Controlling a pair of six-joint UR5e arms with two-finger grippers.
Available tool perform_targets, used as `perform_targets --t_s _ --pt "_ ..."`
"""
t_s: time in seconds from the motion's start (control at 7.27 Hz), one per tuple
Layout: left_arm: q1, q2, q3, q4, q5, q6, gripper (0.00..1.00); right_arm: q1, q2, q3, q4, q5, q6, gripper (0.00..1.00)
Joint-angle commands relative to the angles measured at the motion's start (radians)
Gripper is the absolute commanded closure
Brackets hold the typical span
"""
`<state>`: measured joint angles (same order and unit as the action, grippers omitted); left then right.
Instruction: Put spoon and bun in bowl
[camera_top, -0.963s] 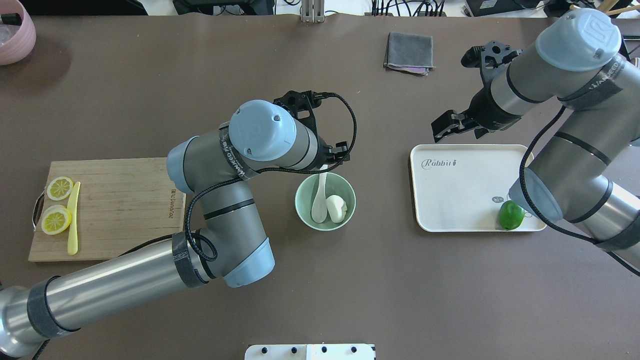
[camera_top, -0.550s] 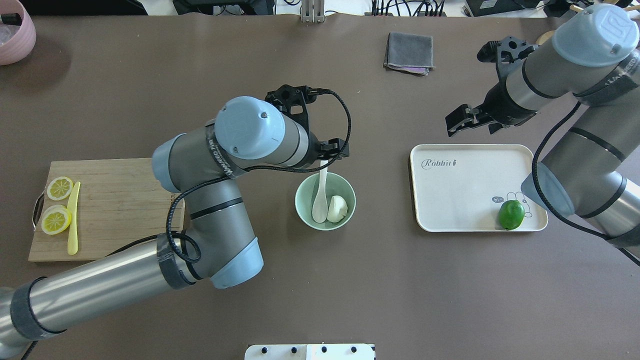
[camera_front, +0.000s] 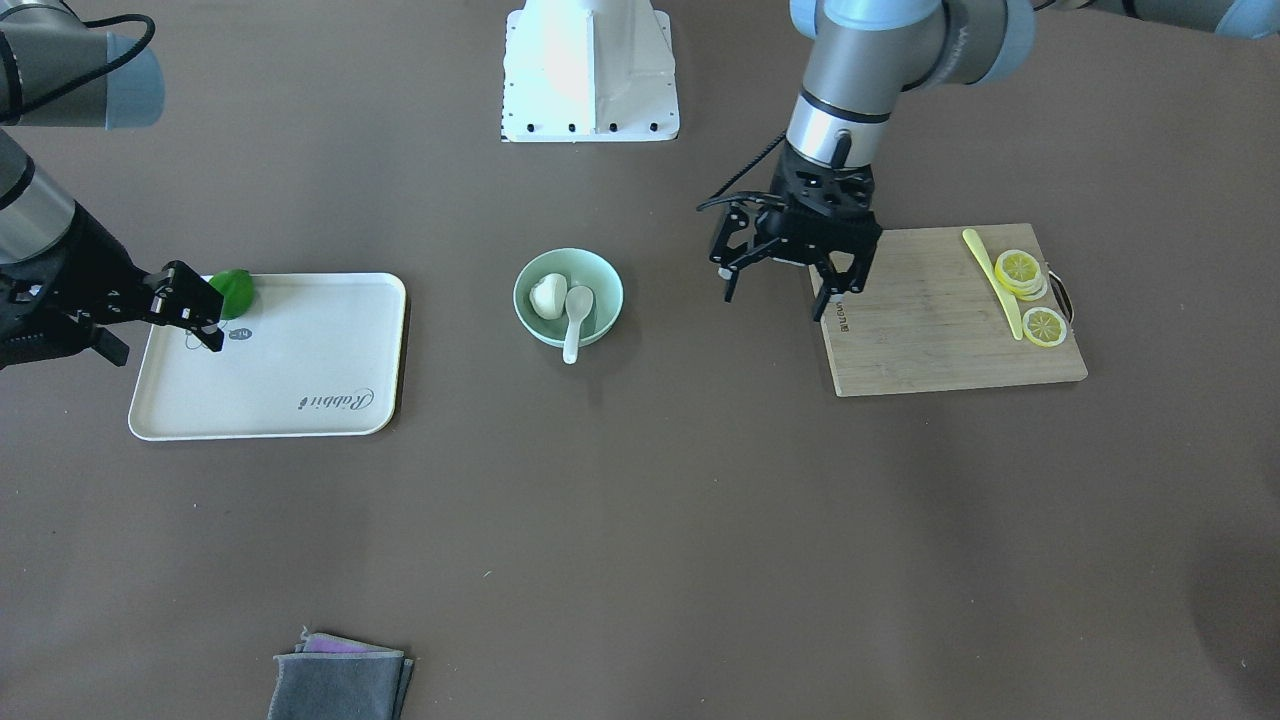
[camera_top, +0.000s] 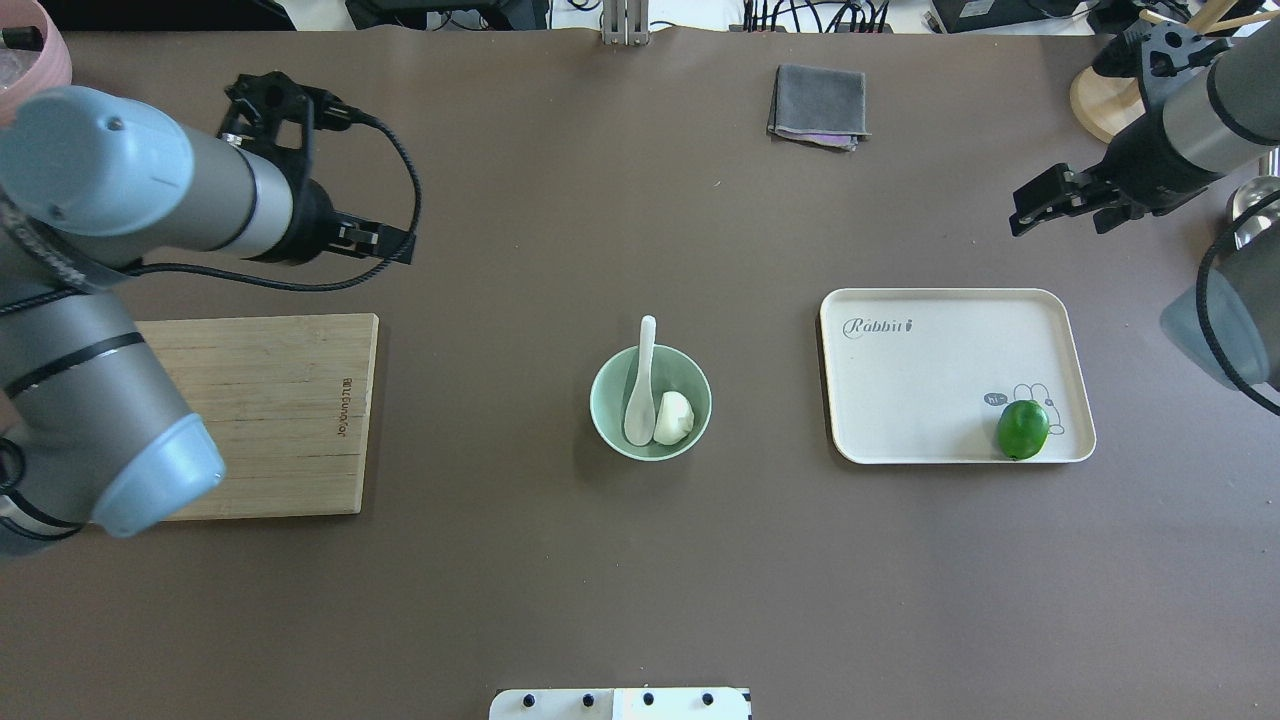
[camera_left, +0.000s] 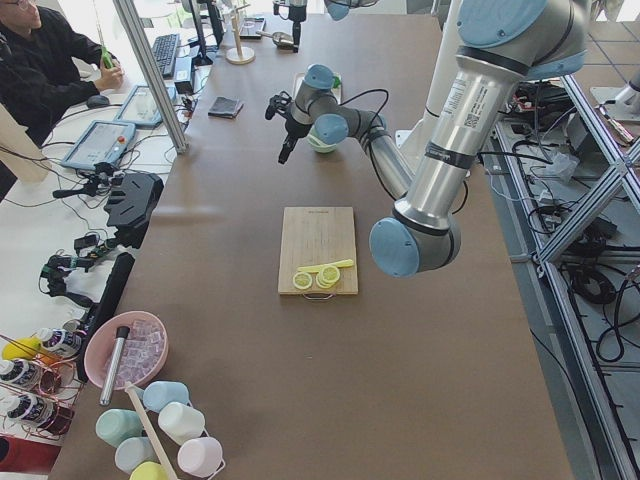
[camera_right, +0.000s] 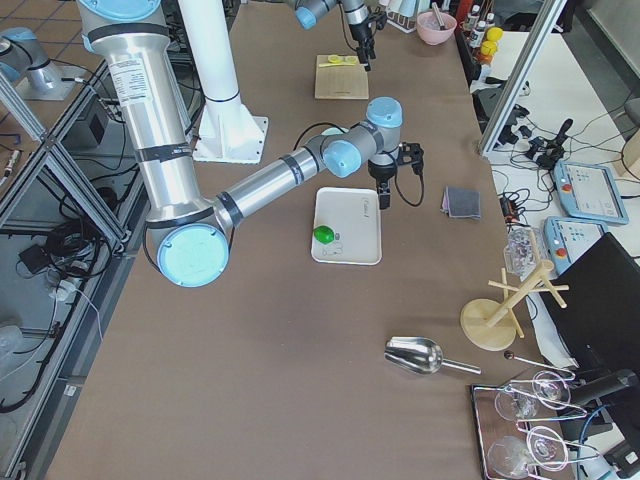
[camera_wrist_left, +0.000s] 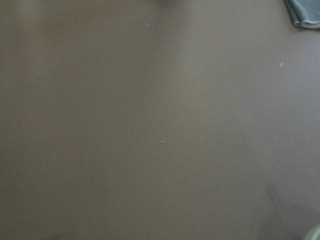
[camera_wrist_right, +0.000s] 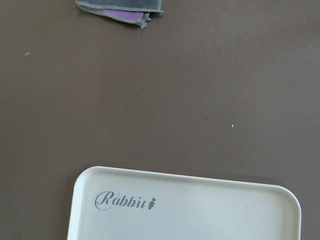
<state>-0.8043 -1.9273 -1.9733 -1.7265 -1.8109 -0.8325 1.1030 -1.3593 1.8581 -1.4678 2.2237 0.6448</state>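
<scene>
Both spoon (camera_top: 640, 390) and bun (camera_top: 674, 417) sit in the bowl (camera_top: 688, 372), lime (camera_top: 1022, 429) on tray (camera_top: 930, 380).

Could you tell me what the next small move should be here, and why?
Probably just a retreat to rest: the spoon and bun already lie in the bowl, and the left gripper and right gripper are open, empty and apart from it.

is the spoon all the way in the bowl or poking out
Partly in: the spoon has its scoop in the bowl beside the bun; its handle leans over the rim and pokes out.
</scene>
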Motion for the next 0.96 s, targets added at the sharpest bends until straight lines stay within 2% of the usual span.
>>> perform_targets --t_s 0.0,0.14,0.28,0.41,0.55,0.69,0.83 --pt "-0.265 0.216 -0.024 -0.052 -0.158 0.161 0.02 0.14 -0.12 -0.011 -0.006 0.016 -0.315 0.0" --pt "-0.397 0.299 0.017 -0.103 -0.226 0.272 0.02 0.217 -0.177 -0.02 -0.006 0.017 -0.447 0.0" --pt "-0.546 0.367 0.062 -0.084 -0.333 0.44 0.02 0.265 -0.235 -0.019 -0.011 0.005 -0.533 0.0" --pt "-0.658 0.41 0.132 -0.076 -0.367 0.613 0.02 0.297 -0.289 -0.019 -0.017 -0.024 -0.621 0.0" --pt "-0.715 0.413 0.19 -0.067 -0.372 0.727 0.02 0.322 -0.311 -0.022 -0.043 -0.06 -0.708 0.0" --pt "-0.728 0.416 0.209 -0.061 -0.375 0.724 0.02 0.362 -0.313 -0.023 -0.133 -0.026 -0.715 0.0" --pt "-0.73 0.424 0.205 -0.024 -0.405 0.722 0.02 0.401 -0.32 -0.023 -0.179 0.053 -0.723 0.0"
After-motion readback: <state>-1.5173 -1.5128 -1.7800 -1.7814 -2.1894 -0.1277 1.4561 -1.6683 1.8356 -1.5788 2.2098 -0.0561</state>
